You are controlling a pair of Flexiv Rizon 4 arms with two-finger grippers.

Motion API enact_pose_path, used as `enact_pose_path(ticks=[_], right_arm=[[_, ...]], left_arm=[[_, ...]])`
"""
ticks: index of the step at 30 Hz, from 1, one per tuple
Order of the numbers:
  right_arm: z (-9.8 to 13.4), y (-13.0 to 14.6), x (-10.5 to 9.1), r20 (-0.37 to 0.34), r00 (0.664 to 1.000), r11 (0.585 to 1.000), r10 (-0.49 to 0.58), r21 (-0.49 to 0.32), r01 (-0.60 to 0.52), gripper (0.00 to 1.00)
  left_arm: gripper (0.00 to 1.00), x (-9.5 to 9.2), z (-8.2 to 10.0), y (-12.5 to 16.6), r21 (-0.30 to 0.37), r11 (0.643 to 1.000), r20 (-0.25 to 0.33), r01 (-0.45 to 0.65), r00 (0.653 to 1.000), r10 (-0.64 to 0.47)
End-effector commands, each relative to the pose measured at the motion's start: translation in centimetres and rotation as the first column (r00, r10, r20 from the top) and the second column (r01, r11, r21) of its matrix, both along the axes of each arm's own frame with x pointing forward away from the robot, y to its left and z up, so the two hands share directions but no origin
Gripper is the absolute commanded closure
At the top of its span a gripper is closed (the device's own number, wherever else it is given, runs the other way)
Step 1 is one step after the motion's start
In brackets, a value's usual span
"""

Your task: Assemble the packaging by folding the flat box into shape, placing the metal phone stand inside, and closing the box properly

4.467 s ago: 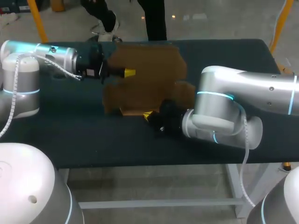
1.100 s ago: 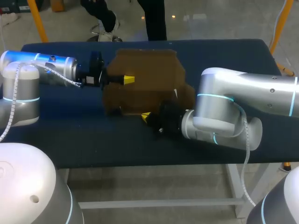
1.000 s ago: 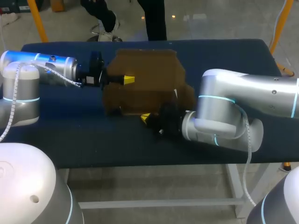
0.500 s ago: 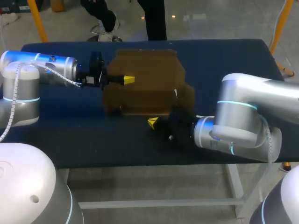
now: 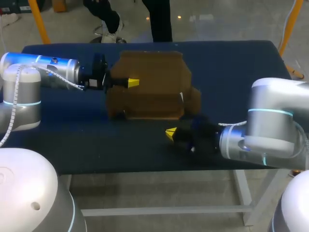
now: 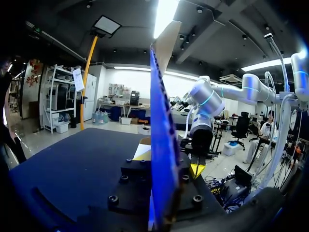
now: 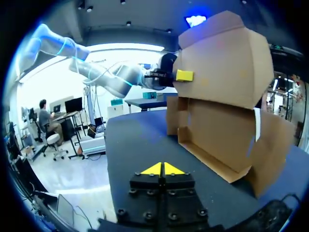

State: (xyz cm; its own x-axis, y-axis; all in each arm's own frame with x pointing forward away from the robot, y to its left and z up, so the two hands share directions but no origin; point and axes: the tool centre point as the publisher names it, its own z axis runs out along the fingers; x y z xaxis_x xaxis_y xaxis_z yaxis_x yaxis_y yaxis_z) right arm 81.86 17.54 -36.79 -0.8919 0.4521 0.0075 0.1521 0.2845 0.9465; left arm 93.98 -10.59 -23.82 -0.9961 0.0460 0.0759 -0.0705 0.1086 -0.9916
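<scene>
Box (image 5: 149, 87): plain brown cardboard, unpatterned, paler tan on its inner faces.
Surface (image 5: 231, 63): dark navy, uniform.
Left arm (image 5: 53, 67): silver-grey, cyan glowing ring, white coiled cable, black wrist.
Right arm (image 5: 275, 96): silver-grey, cyan rings, black wrist.
Left jaws, right jaws: black bodies, 2 bright yellow tips each.

Right claw (image 7: 163, 169), yellow tips pressed together, above a dark table (image 7: 130, 140); ahead of it, a half-folded cardboard box (image 7: 222, 96), left claw (image 7: 183, 75) on its upper flap.
</scene>
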Motion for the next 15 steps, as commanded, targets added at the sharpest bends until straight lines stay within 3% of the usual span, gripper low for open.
enact_pose_path(ticks=[1,12,15], right_arm=[[1.7,-4.0,-2.3,-0.007,0.999,0.999,0.052,0.001,-0.052,0.96],[2.1,-9.0,-5.1,0.024,0.986,0.986,0.165,-0.04,-0.164,0.8],[2.1,-10.5,-5.0,0.025,0.98,0.98,0.195,-0.052,-0.194,0.66]], left_arm=[[1.0,0.1,-0.2,0.1,0.001,1.0,-0.001,0.005,1.0,-0.005],[1.0,0.1,-0.2,0.1,0.001,1.0,-0.001,0.005,1.0,-0.005],[1.0,0.1,-0.2,0.1,0.001,1.0,-0.001,0.005,1.0,-0.005]])
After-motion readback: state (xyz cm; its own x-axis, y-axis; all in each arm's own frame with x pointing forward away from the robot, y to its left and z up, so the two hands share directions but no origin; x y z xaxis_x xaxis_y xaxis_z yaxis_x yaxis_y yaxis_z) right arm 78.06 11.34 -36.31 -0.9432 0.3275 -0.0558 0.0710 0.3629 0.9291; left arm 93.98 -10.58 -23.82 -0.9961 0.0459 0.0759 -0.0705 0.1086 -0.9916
